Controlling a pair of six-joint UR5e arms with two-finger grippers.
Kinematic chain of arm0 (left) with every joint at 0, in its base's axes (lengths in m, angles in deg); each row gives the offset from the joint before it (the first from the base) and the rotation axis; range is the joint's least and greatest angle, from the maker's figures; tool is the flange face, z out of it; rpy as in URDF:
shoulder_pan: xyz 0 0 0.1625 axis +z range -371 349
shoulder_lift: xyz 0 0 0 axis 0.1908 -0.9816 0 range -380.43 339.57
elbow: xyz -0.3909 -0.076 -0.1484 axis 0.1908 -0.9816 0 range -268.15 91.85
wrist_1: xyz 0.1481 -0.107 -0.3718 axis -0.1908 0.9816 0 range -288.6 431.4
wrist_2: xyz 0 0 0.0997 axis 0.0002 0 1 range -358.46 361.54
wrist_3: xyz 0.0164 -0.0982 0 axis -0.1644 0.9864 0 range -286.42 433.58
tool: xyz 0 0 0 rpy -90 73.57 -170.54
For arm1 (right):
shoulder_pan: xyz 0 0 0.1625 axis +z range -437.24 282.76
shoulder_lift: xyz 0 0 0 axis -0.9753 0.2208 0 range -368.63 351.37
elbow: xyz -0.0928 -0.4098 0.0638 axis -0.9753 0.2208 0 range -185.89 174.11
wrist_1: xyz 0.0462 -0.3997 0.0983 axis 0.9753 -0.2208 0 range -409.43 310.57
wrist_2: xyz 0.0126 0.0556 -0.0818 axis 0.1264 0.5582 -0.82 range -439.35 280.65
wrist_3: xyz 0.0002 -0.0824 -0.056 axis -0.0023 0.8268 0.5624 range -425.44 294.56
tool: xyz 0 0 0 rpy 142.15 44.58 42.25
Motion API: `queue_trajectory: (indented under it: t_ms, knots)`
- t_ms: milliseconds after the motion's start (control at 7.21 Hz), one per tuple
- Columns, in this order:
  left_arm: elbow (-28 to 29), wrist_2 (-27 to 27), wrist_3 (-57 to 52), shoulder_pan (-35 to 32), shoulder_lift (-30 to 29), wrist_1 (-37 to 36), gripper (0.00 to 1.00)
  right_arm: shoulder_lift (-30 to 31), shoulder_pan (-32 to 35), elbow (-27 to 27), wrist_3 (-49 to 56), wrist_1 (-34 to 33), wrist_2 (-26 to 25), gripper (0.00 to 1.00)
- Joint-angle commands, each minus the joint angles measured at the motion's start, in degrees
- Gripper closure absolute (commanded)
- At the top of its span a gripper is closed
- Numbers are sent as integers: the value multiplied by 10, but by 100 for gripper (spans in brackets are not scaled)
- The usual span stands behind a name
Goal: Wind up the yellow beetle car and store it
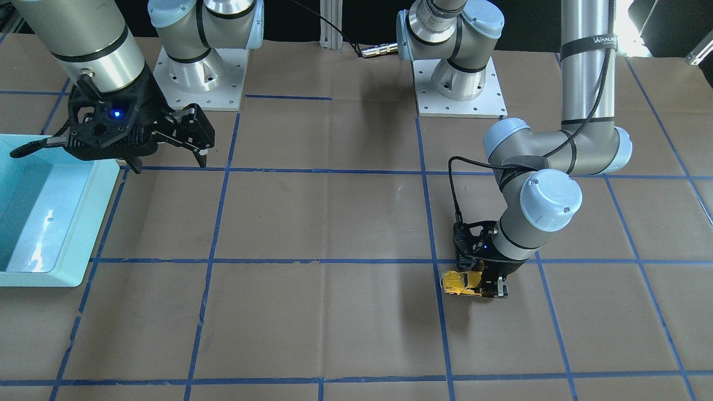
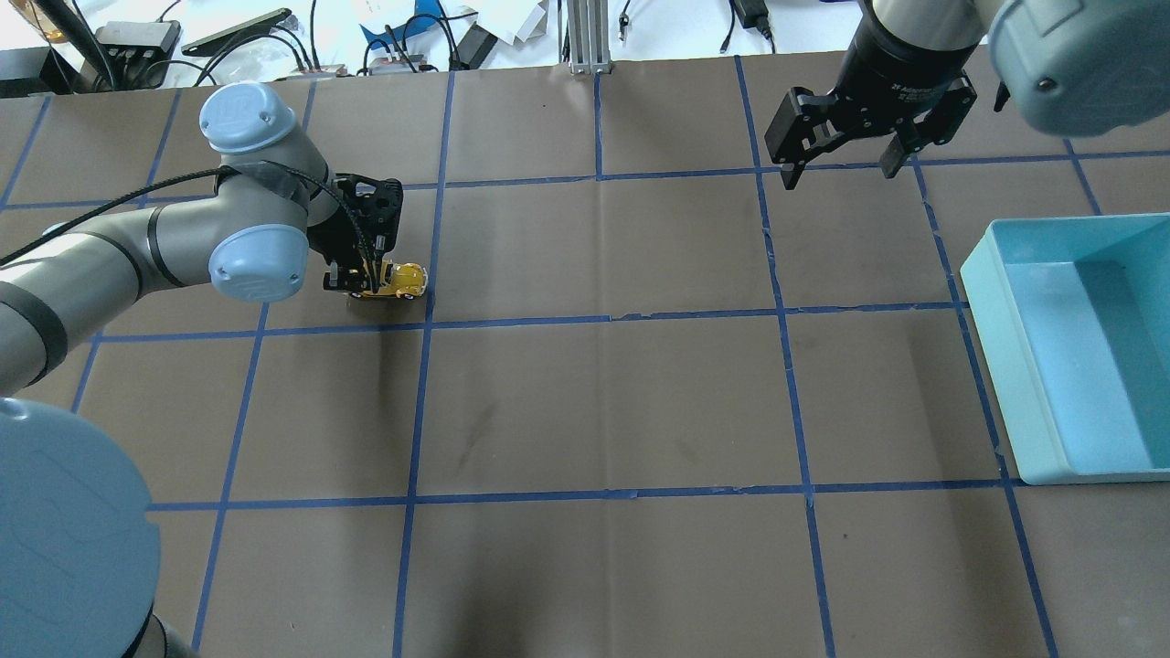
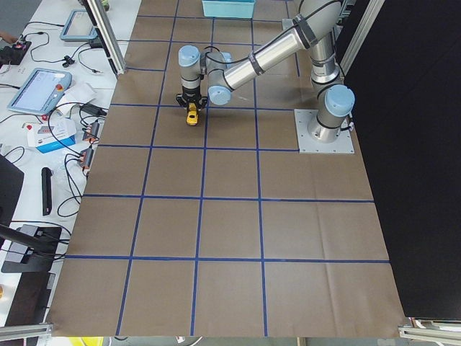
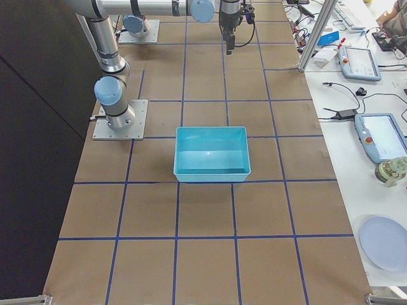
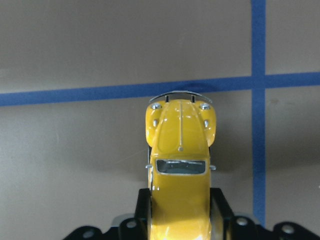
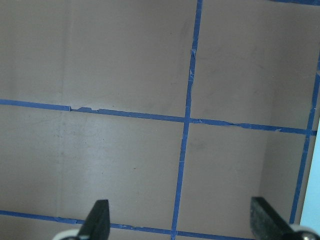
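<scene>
Two arms work over the brown paper-covered table point(image 2: 603, 402) with its grid of blue tape lines point(image 2: 599, 320). The left gripper point(image 2: 361, 283) is low at the table surface, its fingers point(image 5: 142, 212) clamped on the rear flanks of the yellow beetle car point(image 5: 180, 150). The car's rounded bonnet and silver front bumper stick out ahead of the gripper and point at a tape line just in front. Whether the wheels touch the paper cannot be told. In the overhead view the car sits on the robot's left side of the table, just beside a crossing of tape lines and well apart from the light blue bin point(image 2: 996, 302) at the right edge. The right gripper point(image 2: 841, 174) hangs above the table near the bin, its fingers point(image 6: 100, 220) spread wide apart with only paper and tape showing between them.
</scene>
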Motion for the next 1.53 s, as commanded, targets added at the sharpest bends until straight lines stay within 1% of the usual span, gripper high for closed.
queue_trajectory:
  t_ms: [0,416,1388]
  knots:
    - [1,-3,0,0,-6,9,100,0,0,0,0,0,0,0]
    - [2,0,-3,0,-17,4,100,0,0,1,0,-2,0,0]
    - [1,1,-12,7,-16,3,100,-1,2,-1,0,-3,0,0]
